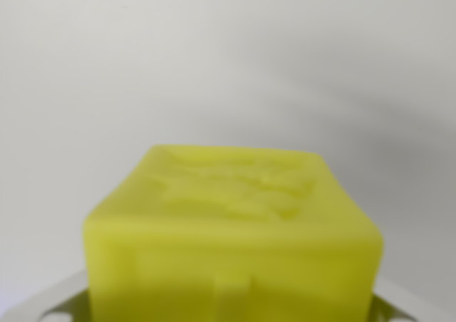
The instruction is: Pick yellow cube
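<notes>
The yellow cube (231, 243) fills the lower middle of the wrist view, very close and blurred, with a raised pattern on its upper face. Pale parts of my gripper (231, 308) show only at the bottom corners, one finger (46, 304) on the wrist view's left and one on its right. Both press against the cube's sides, so the gripper looks shut on the cube. The fingertips themselves are hidden behind the cube.
Behind the cube lies a plain white surface (214, 58). A soft grey shadow (399, 144) crosses it on the wrist view's right.
</notes>
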